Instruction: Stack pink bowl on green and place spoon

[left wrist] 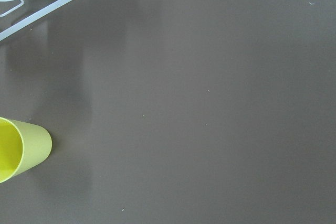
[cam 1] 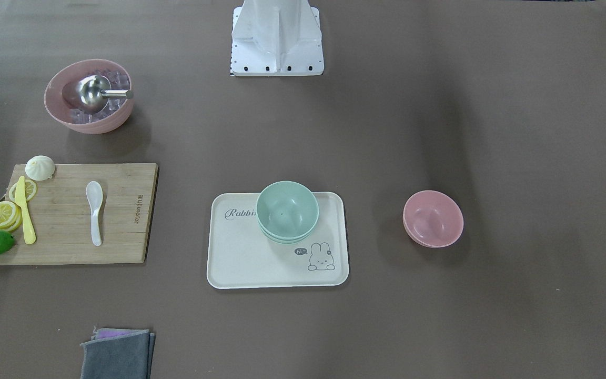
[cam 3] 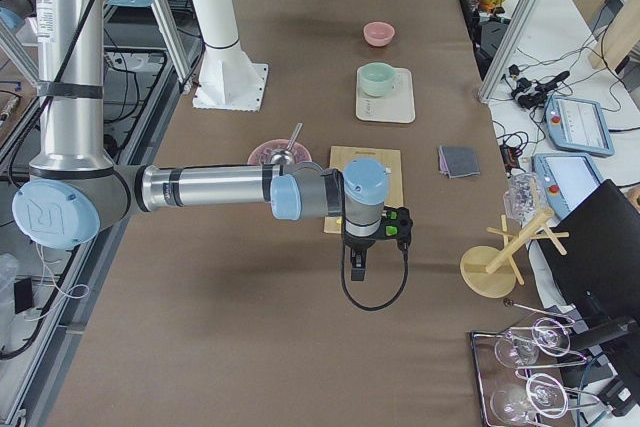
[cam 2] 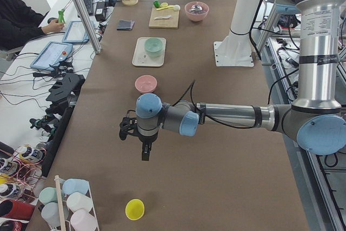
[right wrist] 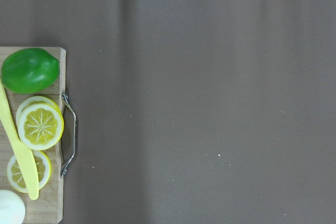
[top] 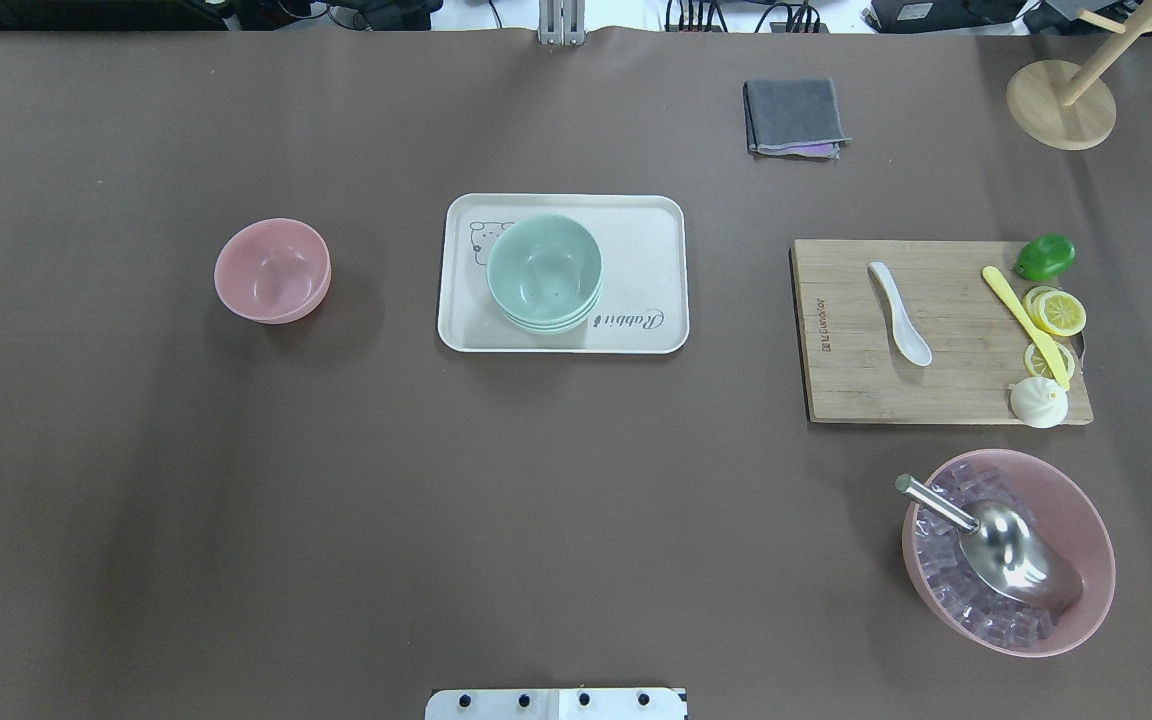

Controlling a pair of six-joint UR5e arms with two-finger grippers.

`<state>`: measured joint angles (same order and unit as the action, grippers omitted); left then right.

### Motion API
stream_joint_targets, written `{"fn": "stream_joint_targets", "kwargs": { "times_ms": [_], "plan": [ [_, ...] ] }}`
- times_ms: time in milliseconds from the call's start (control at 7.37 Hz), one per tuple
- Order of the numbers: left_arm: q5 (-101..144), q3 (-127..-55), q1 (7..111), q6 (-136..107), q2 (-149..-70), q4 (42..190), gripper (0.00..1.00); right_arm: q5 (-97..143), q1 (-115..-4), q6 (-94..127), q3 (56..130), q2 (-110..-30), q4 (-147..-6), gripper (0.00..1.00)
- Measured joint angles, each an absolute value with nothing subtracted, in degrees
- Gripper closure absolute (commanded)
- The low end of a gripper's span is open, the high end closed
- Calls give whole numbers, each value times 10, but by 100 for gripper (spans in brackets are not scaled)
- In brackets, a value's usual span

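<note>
An empty pink bowl (top: 272, 270) stands on the brown table, left of the cream tray (top: 636, 250) in the overhead view. A green bowl (top: 544, 272), nested on other green ones, sits on the tray. A white spoon (top: 899, 312) lies on the wooden cutting board (top: 846, 380) to the right. Neither gripper shows in the overhead or front view. The left gripper (cam 2: 145, 152) hangs over bare table beyond the pink bowl (cam 2: 146, 84). The right gripper (cam 3: 357, 267) hangs beyond the board's end. I cannot tell whether either is open or shut.
A larger pink bowl (top: 1008, 550) with ice cubes and a metal scoop stands near the board. A lime, lemon slices, a yellow knife (top: 1024, 322) and a bun lie on the board. A grey cloth (top: 794, 117), a wooden stand (top: 1061, 100) and a yellow cup (cam 2: 134, 209) are also there.
</note>
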<state>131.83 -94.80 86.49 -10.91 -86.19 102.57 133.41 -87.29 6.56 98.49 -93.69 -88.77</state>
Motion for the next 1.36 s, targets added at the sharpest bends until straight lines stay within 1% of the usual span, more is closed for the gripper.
{"fn": "stream_joint_targets", "kwargs": {
  "times_ms": [407,814,1086,1357],
  "plan": [
    [1319,-951,865,-109,-864,1029,1,1334,-873,65,985,-936,-888,0],
    [1319,-962,855,-119,-890,1043,1,1334,-870,66,984,-933,-889,0],
    [1321,-964,816,-174,-954,1047,3,1337,-868,66,985,-932,-888,0],
    [1342,-952,746,-302,-1029,1050,3,1349,-867,65,988,-931,-887,0]
  ]
}}
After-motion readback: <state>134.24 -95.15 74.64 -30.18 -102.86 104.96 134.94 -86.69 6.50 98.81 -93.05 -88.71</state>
